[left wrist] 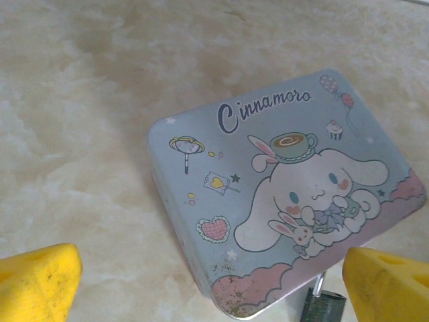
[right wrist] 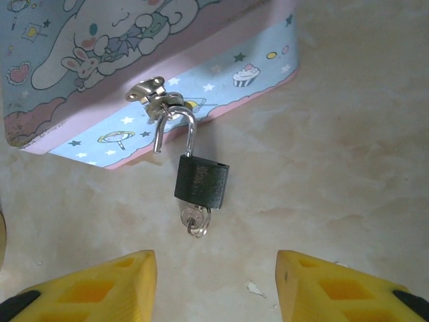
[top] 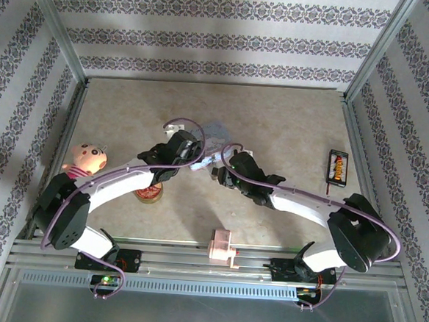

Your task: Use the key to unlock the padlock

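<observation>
My right jaws stand spread and empty, just on the near side of the key (right wrist: 196, 220), which sits in the bottom of the padlock (right wrist: 201, 182). The padlock lies on the desk (right wrist: 335, 168), its shackle hooked through the hasp (right wrist: 151, 90) of the blue tin (right wrist: 100, 40), with one shackle leg free. My left jaws are spread wide over the tin's lid.

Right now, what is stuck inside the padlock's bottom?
The key sits in the padlock; only its head shows below. Its blade is hidden inside the dark body.
</observation>
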`<action>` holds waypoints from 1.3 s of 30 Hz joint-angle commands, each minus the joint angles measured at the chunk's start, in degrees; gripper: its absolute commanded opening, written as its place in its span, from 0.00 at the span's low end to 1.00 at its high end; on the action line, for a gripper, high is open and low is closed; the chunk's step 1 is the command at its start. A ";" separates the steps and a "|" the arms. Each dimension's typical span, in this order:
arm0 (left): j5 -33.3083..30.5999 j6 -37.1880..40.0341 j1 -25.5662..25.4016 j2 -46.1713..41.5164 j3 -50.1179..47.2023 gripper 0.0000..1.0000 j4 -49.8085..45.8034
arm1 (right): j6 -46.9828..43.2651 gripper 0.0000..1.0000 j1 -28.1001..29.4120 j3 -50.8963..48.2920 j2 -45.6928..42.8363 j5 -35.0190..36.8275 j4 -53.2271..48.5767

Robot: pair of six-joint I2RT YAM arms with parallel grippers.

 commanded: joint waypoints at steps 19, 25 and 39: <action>-3.37 -2.41 2.66 13.42 7.44 0.99 -8.42 | 1.96 0.58 3.71 16.78 21.97 7.99 -8.43; -1.39 -3.43 3.78 14.36 6.63 0.99 -7.79 | 2.22 0.58 3.80 18.76 23.95 9.83 -10.00; -0.07 -3.14 4.41 12.97 4.43 0.99 -7.70 | 2.42 0.60 3.13 22.04 27.84 9.39 -10.26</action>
